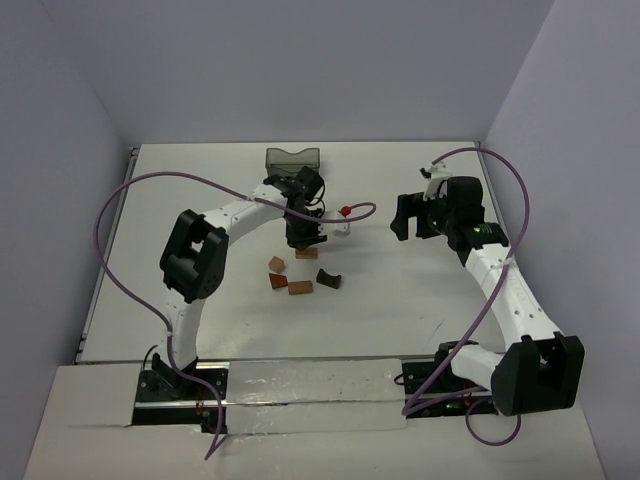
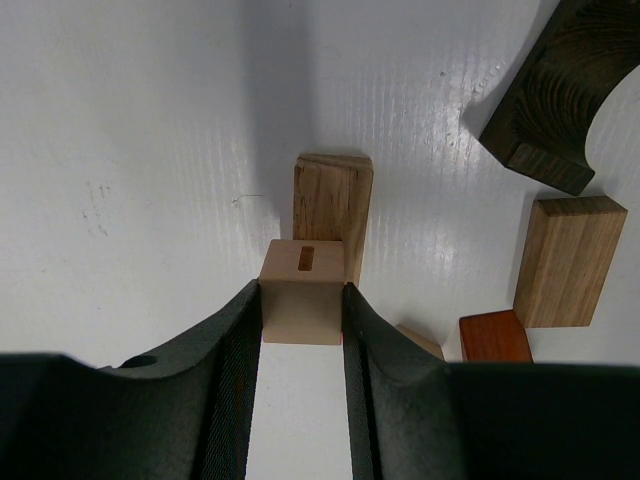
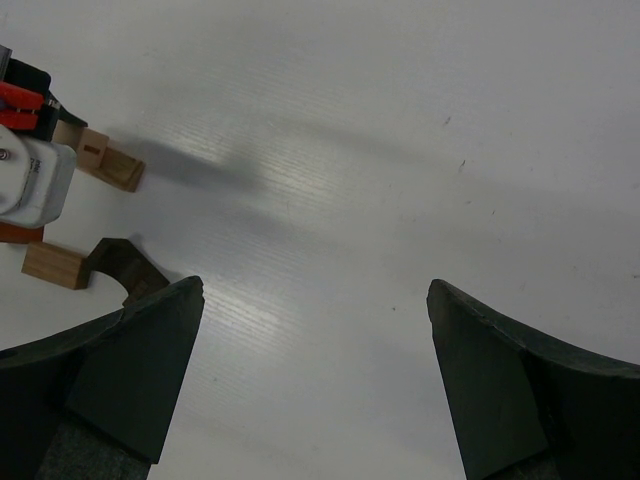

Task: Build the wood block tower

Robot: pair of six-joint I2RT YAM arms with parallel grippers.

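Misalignment is the chief risk here. The left gripper point(image 1: 303, 238) is clamped at a narrow setting on a light tan cube point(image 2: 302, 292), which shows a slot on the face toward the camera. The cube is held by its two side faces right at the fingertips point(image 2: 240, 330). Just past the tips a tan bar point(image 2: 333, 212) lies flat on the table point(image 2: 130, 150), and the cube overlaps that bar's near end in the left wrist view — whether it touches the bar or hangs above it I cannot tell. If the cube is meant to go on the bar, it looks offset toward the hand and a little left of the bar's middle, so a release from this pose could leave it overhanging the end and tipping back toward the palm. The hold is shallow too: only the tips bear on the cube, so a bump against the bar could twist it in the grip. To the right of the fingers sit the other pieces — a small tan piece point(image 2: 420, 340) and a reddish-brown wedge point(image 2: 495, 337) close beside the right finger, a second tan bar point(image 2: 568, 260) just beyond them, and the dark brown arch point(image 2: 560, 100) farther ahead and right. Opening the jaws or drifting that way could knock the nearest two. The right gripper point(image 3: 315, 370) is spread wide and empty over the table, the blocks well off to its left, so it seems no hazard unless it crosses during the placing.
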